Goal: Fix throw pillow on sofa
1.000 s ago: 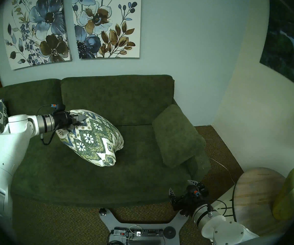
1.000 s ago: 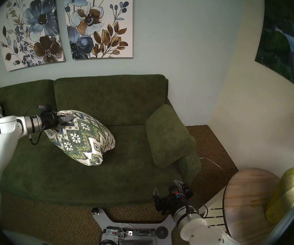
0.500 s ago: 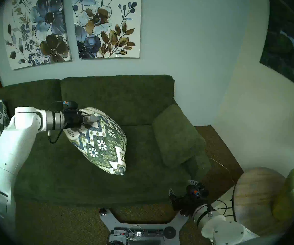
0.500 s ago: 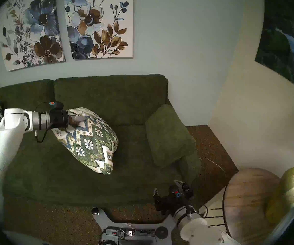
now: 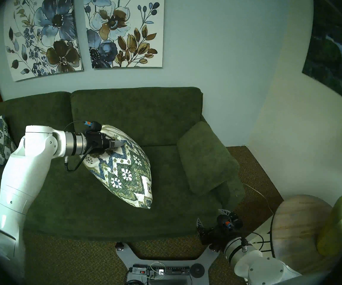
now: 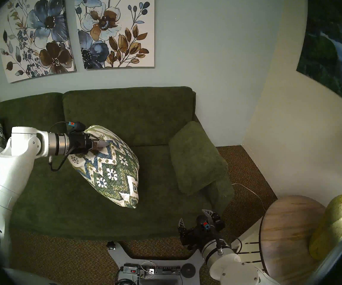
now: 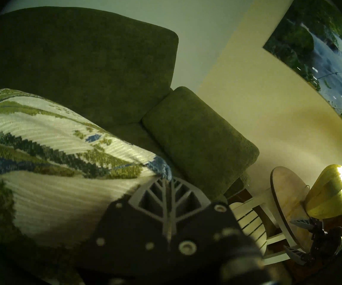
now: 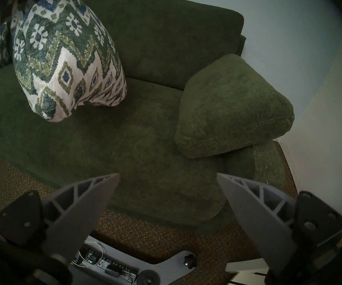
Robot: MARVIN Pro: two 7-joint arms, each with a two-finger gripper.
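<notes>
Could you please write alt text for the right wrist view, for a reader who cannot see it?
A cream throw pillow with a green and blue zigzag pattern hangs tilted above the dark green sofa seat, upper left. A plain green arm cushion lies at right, and the right gripper is open, its grey fingers framing the foreground.

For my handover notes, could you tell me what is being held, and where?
The left gripper holds the throw pillow by a pinch of fabric near its top; the right gripper holds nothing.

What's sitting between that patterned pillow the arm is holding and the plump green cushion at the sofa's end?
Nothing: only bare green seat of the sofa separates the throw pillow from the arm cushion. The right wrist view shows it best.
</notes>
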